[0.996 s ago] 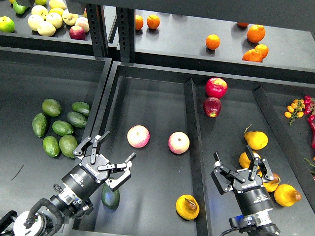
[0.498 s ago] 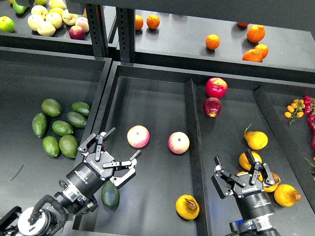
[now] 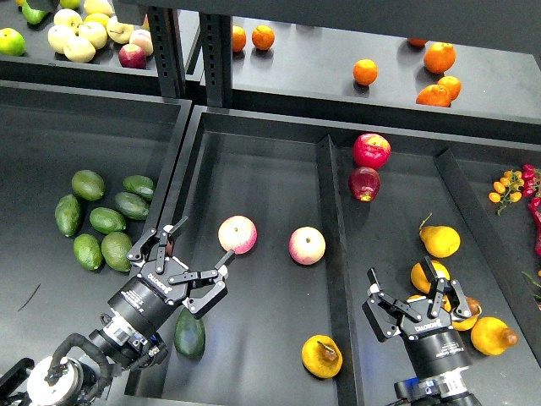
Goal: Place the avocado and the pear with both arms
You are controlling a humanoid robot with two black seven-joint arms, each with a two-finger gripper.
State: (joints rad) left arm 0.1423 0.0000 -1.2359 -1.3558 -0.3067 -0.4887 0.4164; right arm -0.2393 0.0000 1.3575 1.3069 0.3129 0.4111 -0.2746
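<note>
- Since both fruits lie free in the middle bin, placement looks complete: the avocado [image 3: 189,333] rests near its left wall, the pear [image 3: 322,356] near the divider.
- The left gripper [image 3: 196,247] hangs spread and empty above the avocado.
- The right gripper [image 3: 407,288] is spread, empty, over the neighbouring pears [image 3: 439,241].

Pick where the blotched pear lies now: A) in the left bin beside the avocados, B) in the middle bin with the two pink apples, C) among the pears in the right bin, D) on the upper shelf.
B: the blotched pear lies on the middle bin floor, below the two pink apples, left of the divider.
</note>
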